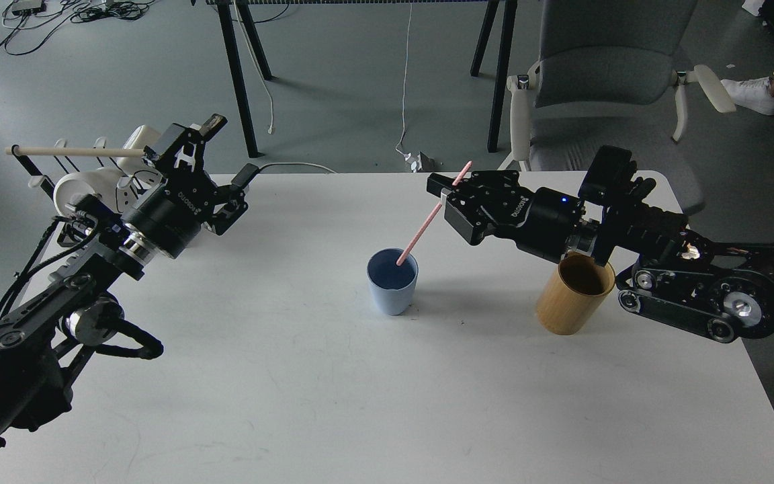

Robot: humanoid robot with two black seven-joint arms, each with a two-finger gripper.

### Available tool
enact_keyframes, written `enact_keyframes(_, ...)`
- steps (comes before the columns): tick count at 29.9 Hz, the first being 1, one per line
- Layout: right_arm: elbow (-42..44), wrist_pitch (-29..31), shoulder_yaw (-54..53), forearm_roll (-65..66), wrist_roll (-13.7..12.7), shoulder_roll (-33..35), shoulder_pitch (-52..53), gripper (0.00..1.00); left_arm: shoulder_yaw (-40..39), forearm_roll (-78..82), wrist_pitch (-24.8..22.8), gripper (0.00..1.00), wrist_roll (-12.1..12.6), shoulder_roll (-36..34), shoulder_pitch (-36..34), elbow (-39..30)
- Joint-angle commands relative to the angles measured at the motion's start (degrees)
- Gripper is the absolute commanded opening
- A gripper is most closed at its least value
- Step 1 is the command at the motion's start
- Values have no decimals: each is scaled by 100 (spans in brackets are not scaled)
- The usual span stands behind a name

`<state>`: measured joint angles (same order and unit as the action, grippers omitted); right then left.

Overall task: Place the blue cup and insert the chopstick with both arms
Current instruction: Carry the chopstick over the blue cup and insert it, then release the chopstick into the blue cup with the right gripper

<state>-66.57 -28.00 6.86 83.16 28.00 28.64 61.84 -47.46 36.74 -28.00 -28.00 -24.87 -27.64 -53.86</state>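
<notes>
Head view: blue cup (392, 281) mid-table holds chopstick (428, 222) tip; right gripper (446, 193) pinches chopstick; left gripper (216, 168) spread, empty; wooden cup (573, 294) right, contents unclear.

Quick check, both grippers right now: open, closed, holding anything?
Left gripper: open, holding nothing, off to the left of the blue cup.
Right gripper: closed on the pink chopstick, whose lower end is inside the cup.

Left arm (58, 302) enters low left, rising to its gripper (216, 168); fingers spread, holding nothing. Right arm (696, 289) enters from right, wrist level, its gripper (447, 191) pointing left, fingers apparently closed on the pink chopstick (427, 225), contact partly hidden.
</notes>
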Motion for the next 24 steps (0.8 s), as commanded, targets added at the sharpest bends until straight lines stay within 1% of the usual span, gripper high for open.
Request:
enact_keyframes(1,161,0,35,7,0,-148,-40,1,0,0,0,94,0,0,4,7)
enact_keyframes(9,574,0,175,139,0,-455,-137,3,-9,0,0,94,0,0,-5,7)
enact_keyframes(15,636,0,246,139,0,-526,-251,11,-9,0,0,94,0,0,-5,7)
enact_keyframes(18,671,0,237,139,0,-535,-260,23,-9,0,0,94,0,0,-5,7)
enact_keyframes(22,663,0,176,113,0,-535,-269,61,-9,0,0,94,0,0,-5,7)
enact_keyframes(23,663,0,167,113,0,-526,-269,67,-9,0,0,94,0,-9,-5,7)
enact_keyframes(24,663,0,132,104,0,-526,-269,69,-9,0,0,94,0,0,-5,7)
